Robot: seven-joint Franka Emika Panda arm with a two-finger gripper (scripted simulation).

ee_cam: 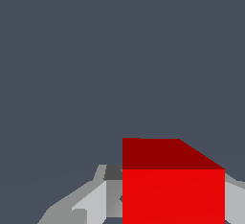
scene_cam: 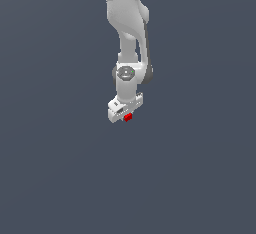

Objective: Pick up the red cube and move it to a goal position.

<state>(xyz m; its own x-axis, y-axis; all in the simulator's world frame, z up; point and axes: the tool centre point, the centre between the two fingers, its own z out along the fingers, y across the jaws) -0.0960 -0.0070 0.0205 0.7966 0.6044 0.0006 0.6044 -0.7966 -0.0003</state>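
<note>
The red cube (scene_cam: 128,117) is a small bright red block sitting just under the white gripper (scene_cam: 126,115) at the end of the arm, near the middle of the exterior view. In the wrist view the red cube (ee_cam: 173,189) fills the lower part of the picture. A grey finger (ee_cam: 98,201) presses against one side of it, and the other finger shows as a sliver at the picture's edge. The gripper (ee_cam: 174,208) is shut on the cube. No goal mark shows in either view.
The white arm (scene_cam: 127,23) comes down from the upper edge of the exterior view. Around it lies only a plain dark grey-blue ground (scene_cam: 60,168).
</note>
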